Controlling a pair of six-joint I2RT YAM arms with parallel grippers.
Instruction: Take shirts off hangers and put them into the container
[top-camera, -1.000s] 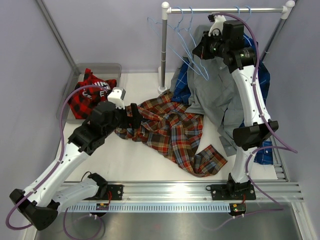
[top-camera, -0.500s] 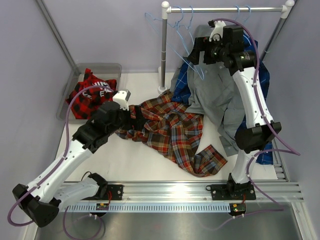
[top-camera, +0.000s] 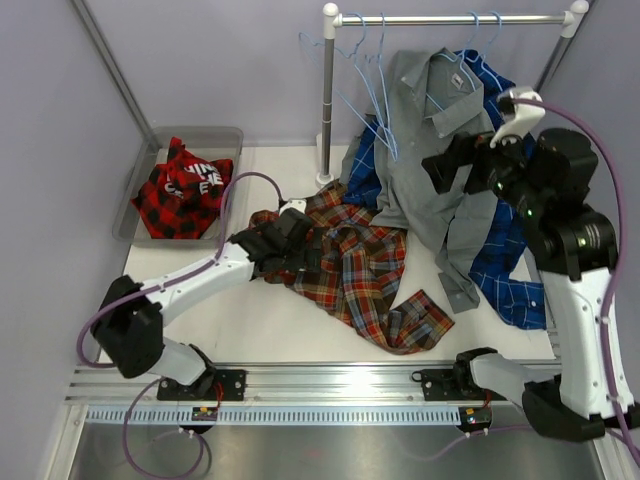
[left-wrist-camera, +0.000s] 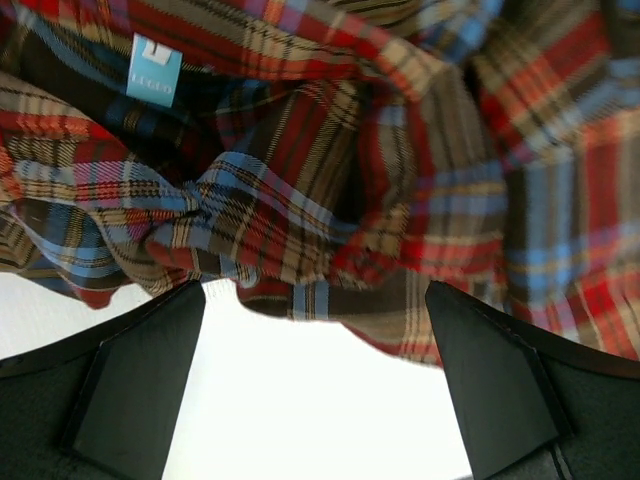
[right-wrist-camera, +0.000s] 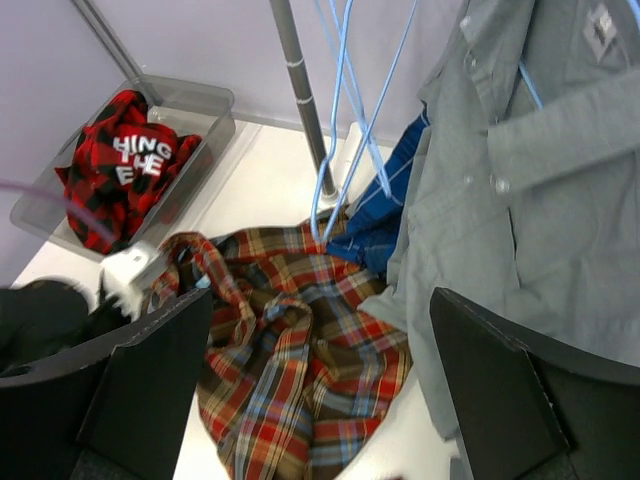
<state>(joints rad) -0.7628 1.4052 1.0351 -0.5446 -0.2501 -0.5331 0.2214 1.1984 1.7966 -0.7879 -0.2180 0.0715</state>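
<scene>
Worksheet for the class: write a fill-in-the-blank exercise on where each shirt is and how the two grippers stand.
1. The red-black plaid shirt in the container has ____ lettering.
2. The orange-red-blue plaid shirt lies on the ____.
3. The grey shirt hangs from a light-blue ____.
4. The left gripper and right gripper both stand ____.

Missing words: white; table; hanger; open.
</scene>
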